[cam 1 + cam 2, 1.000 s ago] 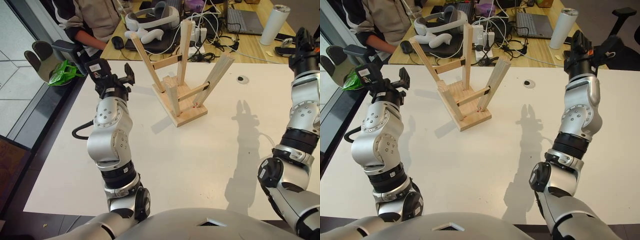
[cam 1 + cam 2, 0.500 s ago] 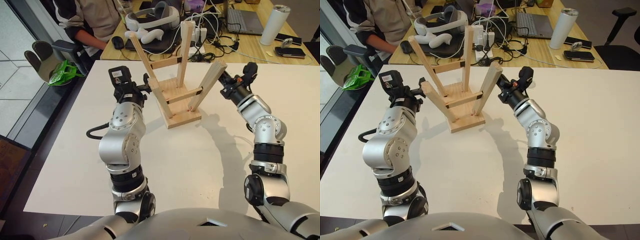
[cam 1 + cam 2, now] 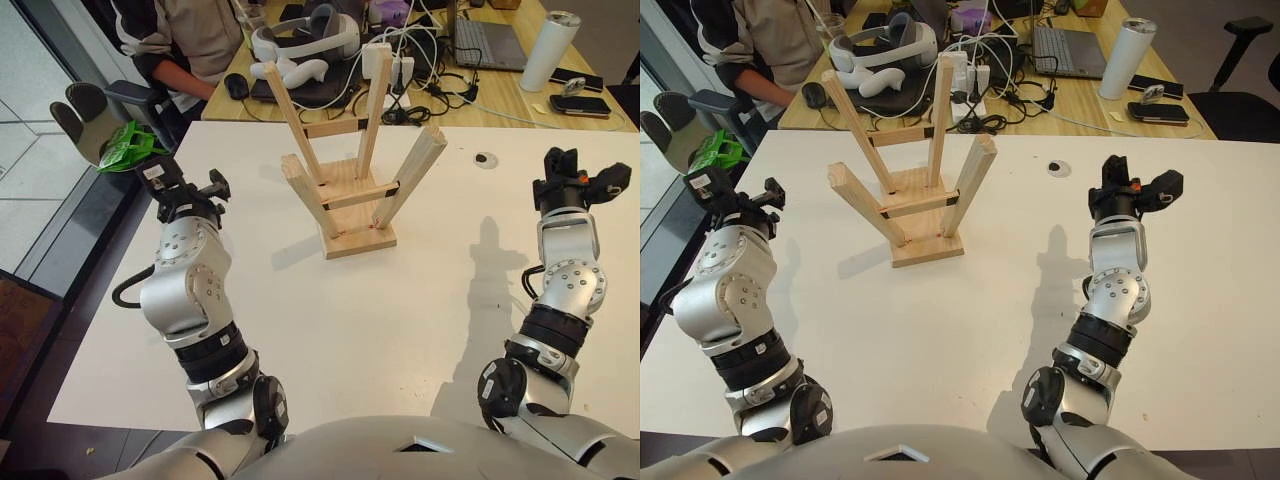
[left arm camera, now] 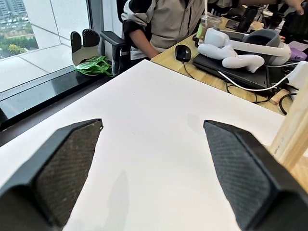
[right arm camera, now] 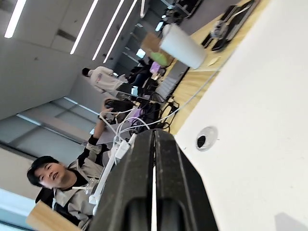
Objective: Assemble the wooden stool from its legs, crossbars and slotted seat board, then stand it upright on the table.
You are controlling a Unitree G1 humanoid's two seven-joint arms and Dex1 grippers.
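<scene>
Well, starting at my far left, the left gripper [image 4: 153, 159] hung over the far-left part of the white table [image 3: 400, 320], close to its edge. Its two pads [image 4: 67, 168] stood wide apart with only bare tabletop between them, so it held nothing. A crumpled green bag [image 3: 125, 148] lay just off that edge, beyond the arm.

Moving toward the middle, the wooden stool [image 3: 352, 195] sat upside down on the far half of the table, well apart from both arms. Its seat board [image 3: 362, 235] lay flat on the surface and the four legs [image 3: 285, 115] pointed upward, splaying outward as they rose. I could see crossbars [image 3: 333, 127] joining neighbouring legs partway up. Behind it, on the wooden desk past the table, a white headset [image 3: 305, 35] rested among cables.

Further right, a small round grommet hole [image 3: 486, 158] marked the tabletop. The right gripper [image 5: 154, 187] was raised above the far-right part of the table, pointing up and away. Its fingers were pressed together with the thinnest slit between them, and they had hold of nothing. A white tumbler [image 3: 548, 45] stood on the desk beyond it.
</scene>
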